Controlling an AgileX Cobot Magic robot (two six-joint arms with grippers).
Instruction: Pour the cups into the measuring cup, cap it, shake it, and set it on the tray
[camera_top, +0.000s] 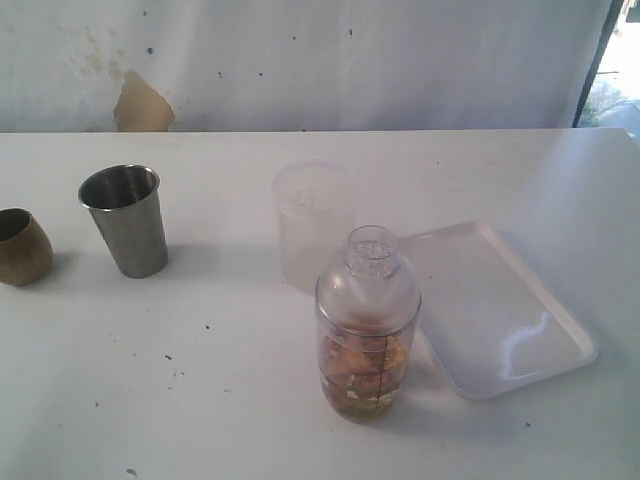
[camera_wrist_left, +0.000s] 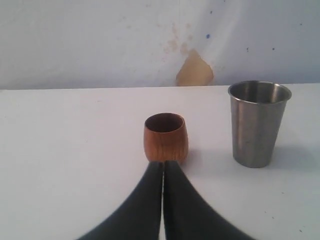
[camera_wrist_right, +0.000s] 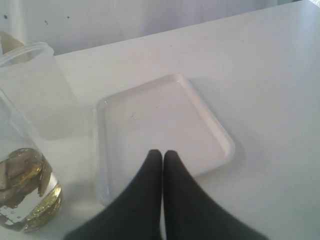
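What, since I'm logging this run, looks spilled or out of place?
Nothing spilled or tipped. Only the capped measuring cup and the clear plastic cup stand on the table beside the tray, not on it.

No legible text, even on the measuring cup (camera_top: 367, 330)

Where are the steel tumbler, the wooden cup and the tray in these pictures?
steel tumbler (camera_top: 128, 228): exterior view, middle of its side wall.
wooden cup (camera_wrist_left: 166, 144): left wrist view, its outer front wall.
tray (camera_wrist_right: 160, 120): right wrist view, its bare flat floor.
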